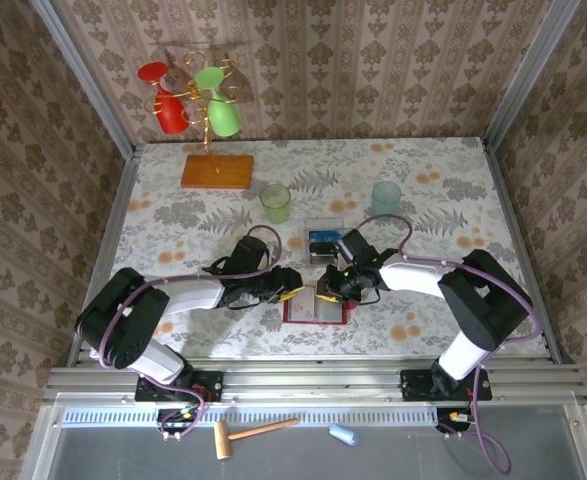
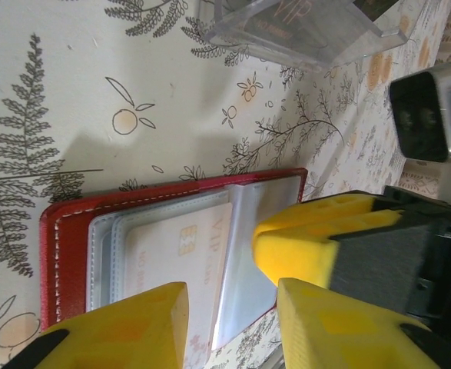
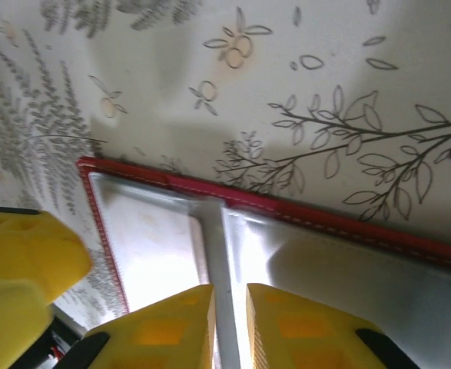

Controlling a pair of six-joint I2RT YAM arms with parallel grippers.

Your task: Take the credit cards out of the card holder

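The red card holder (image 1: 329, 310) lies open near the table's front middle, grey pockets up (image 2: 64, 231) (image 3: 302, 207). A pale pink credit card (image 2: 175, 254) sticks partway out of a pocket. My left gripper (image 1: 295, 291) (image 2: 231, 289) stands open at the holder's left, jaws either side of a clear leaf beside that card. From the right, my right gripper (image 1: 326, 291) (image 3: 229, 290) is nearly closed on a clear inner leaf (image 3: 223, 254) of the holder; one of its fingers (image 2: 310, 238) shows in the left wrist view. Blue and dark cards (image 1: 321, 240) lie in a clear box behind.
The clear box (image 2: 286, 27) sits just beyond the holder. Farther back stand a green cup (image 1: 276, 203), a teal cup (image 1: 386, 197) and an orange wooden base (image 1: 217, 171) with a rack of red and green glasses. Patterned walls close in the table.
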